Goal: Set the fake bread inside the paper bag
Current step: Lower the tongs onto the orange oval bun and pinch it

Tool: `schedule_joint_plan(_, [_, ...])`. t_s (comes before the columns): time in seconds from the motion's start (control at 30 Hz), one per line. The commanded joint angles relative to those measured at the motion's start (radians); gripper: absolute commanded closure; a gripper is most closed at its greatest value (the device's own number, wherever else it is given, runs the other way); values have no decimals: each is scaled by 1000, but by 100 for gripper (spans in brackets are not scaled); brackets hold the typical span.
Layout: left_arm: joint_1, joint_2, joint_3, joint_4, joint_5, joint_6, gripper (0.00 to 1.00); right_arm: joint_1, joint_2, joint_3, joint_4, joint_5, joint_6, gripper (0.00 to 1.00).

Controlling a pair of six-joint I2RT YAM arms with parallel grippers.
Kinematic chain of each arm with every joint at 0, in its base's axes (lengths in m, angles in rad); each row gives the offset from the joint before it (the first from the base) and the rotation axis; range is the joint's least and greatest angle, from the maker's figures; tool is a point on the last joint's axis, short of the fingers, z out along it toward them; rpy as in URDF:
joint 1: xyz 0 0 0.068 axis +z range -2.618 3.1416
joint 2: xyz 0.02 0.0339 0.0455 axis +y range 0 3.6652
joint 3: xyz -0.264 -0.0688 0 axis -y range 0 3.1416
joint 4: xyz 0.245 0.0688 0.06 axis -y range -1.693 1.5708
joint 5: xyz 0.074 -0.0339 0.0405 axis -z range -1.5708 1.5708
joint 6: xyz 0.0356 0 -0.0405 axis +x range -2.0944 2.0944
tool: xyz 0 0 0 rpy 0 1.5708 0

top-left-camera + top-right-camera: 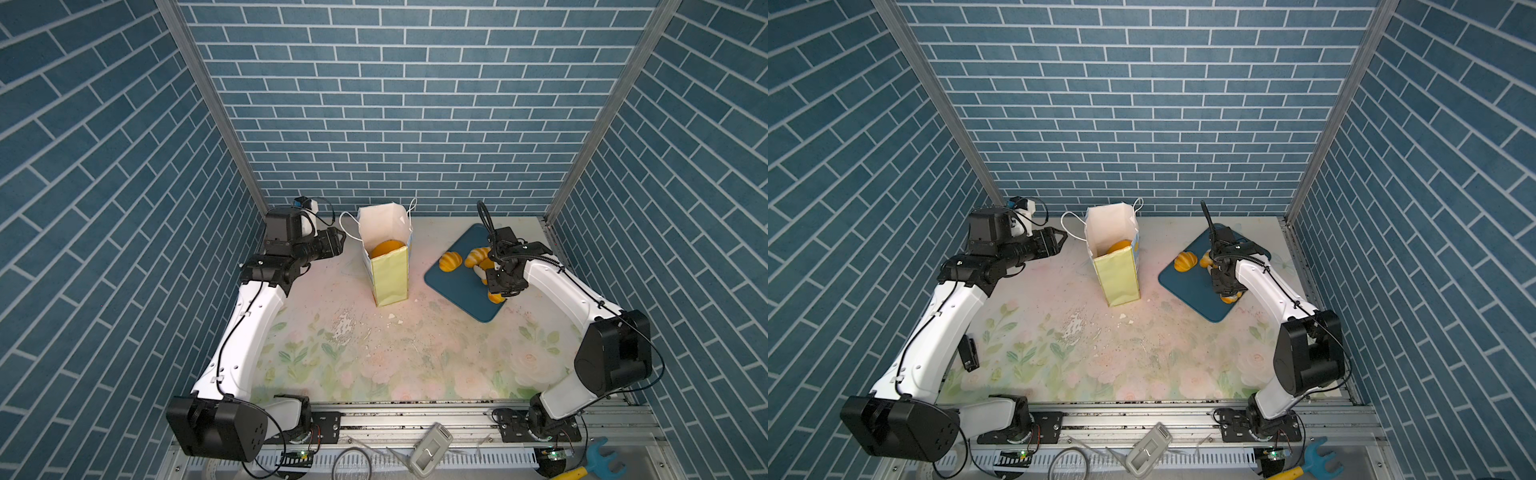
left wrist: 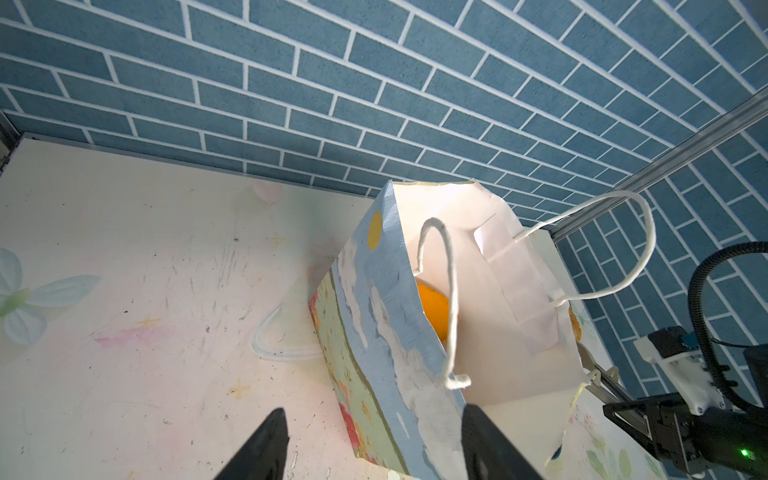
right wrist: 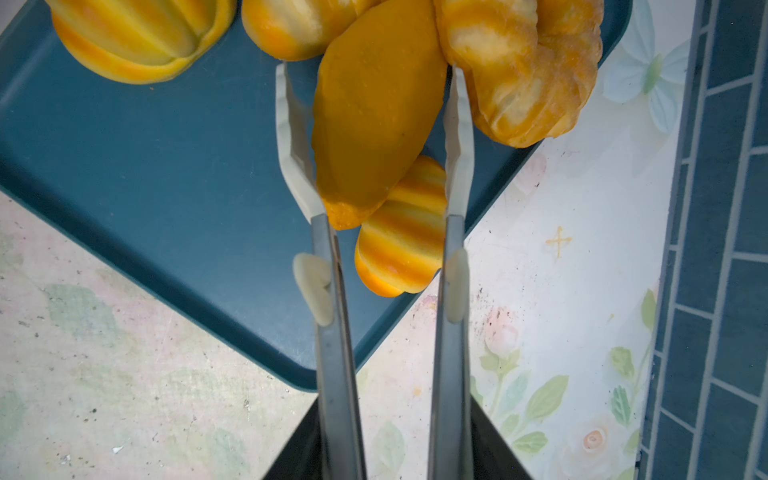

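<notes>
The bag (image 2: 374, 332) was matt, creased paper w/ white cord handles (image 2: 452, 311); breads (image 3: 374, 116) looked glossy, smooth plastic; tray (image 3: 145, 166) smooth, low-sheen; tongs (image 3: 457, 145) brushed metal; table (image 3: 124, 395) matt, scuffed print.

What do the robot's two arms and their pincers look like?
The left arm and right arm have white shells, black joint housings and thin black cables clipped alongside. The left pincer has plain black tapered fingers; the right pincer carries long silvery metal blades with pale angled tips.
</notes>
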Motion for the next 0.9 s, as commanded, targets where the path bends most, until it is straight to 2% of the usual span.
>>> schedule_joint_plan(0.0, [-8, 9, 1, 16, -10, -6, 32, -5, 12, 21, 18, -19, 0, 56])
schedule_joint_plan(0.2, [-15, 6, 1, 26, -36, -10, 32, -4, 4, 19, -5, -27, 0, 63])
schedule_joint_plan(0.53, [-18, -28, -34, 50, -67, -28, 32, 5, -104, 3, -25, -97, -11, 71])
schedule_joint_plan(0.87, [-21, -23, -43, 62, -68, -34, 32, 14, -170, -10, -54, -150, -14, 72])
